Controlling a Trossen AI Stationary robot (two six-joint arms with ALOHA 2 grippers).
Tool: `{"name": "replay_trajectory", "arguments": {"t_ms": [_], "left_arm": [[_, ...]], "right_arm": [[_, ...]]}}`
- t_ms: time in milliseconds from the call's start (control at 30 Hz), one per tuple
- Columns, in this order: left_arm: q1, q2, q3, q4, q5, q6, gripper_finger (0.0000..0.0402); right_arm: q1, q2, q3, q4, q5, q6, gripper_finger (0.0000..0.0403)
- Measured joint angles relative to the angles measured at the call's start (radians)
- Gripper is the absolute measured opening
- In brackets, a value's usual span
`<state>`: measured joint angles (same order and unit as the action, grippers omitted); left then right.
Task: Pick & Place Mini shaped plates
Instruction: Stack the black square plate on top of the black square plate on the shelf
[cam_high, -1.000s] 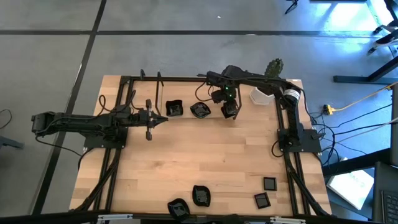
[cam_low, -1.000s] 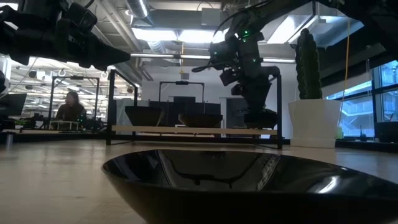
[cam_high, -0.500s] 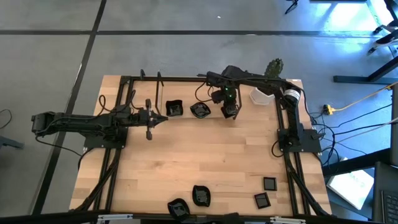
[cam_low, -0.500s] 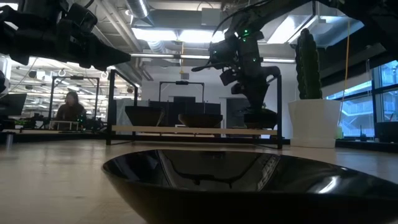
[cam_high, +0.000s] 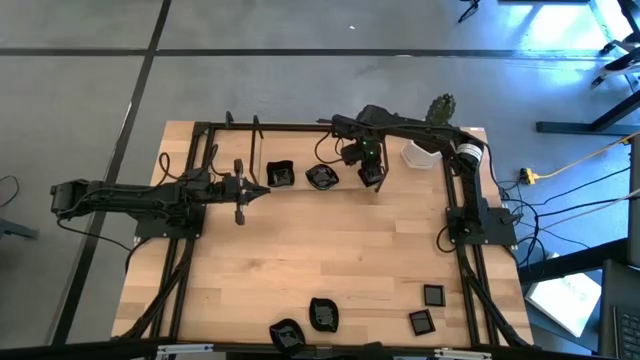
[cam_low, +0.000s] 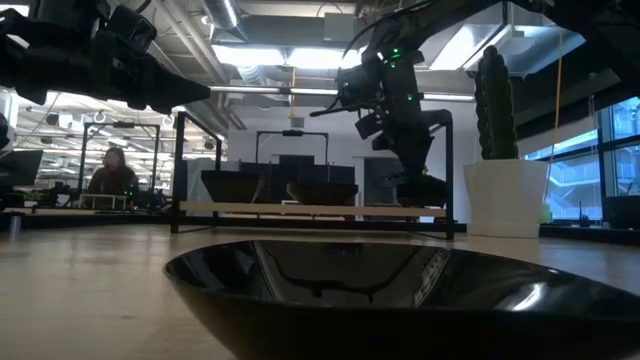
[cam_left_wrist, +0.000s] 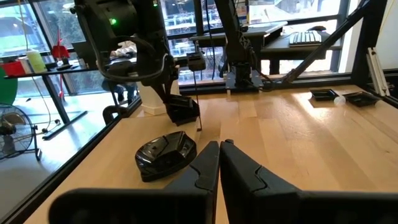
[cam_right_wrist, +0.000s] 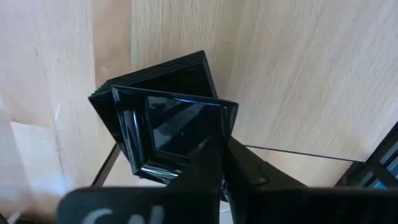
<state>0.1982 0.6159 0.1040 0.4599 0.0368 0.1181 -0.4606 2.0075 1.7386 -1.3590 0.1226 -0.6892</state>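
Fingers of the right claw (cam_right_wrist: 221, 163) are pinched together on the near rim of the top square plate (cam_right_wrist: 177, 127), which sits skewed on a stack of flat square plates (cam_right_wrist: 106, 93) on the wooden surface (cam_high: 330, 250). From above, this right claw (cam_high: 372, 178) is at the far side of the surface, just beside a rounded leaf-like plate (cam_high: 322, 177) and a wavy-edged plate (cam_high: 281, 174) farther along the same row. In the level view the right arm (cam_low: 395, 95) comes down onto the stack (cam_low: 420, 190), with two dark dishes on a low rail beside it.

A white pot with a cactus (cam_high: 425, 150) stands just beyond the right arm, at the far right corner.

The left claw (cam_high: 262, 190) hangs over the left part of the surface with its two fingers (cam_left_wrist: 205, 168) pressed shut and nothing between them; its camera looks across at the leaf-like plate (cam_left_wrist: 165, 154) and the right arm behind it.

Along the near edge lie more plates: two rounded ones (cam_high: 323, 314) near the middle and two small flat squares (cam_high: 433, 296) toward the right. One black dish (cam_low: 400, 290) fills the foreground of the level view. A person (cam_low: 113, 170) sits far back in the room.
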Motion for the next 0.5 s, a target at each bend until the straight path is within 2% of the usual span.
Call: {"name": "replay_trajectory", "arguments": {"t_ms": [500], "left_arm": [[0.000, 0.000, 0.000, 0.000, 0.000, 0.000, 0.0008]], "right_arm": [[0.023, 0.000, 0.092, -0.003, -0.017, -0.020, 0.0003]]}}
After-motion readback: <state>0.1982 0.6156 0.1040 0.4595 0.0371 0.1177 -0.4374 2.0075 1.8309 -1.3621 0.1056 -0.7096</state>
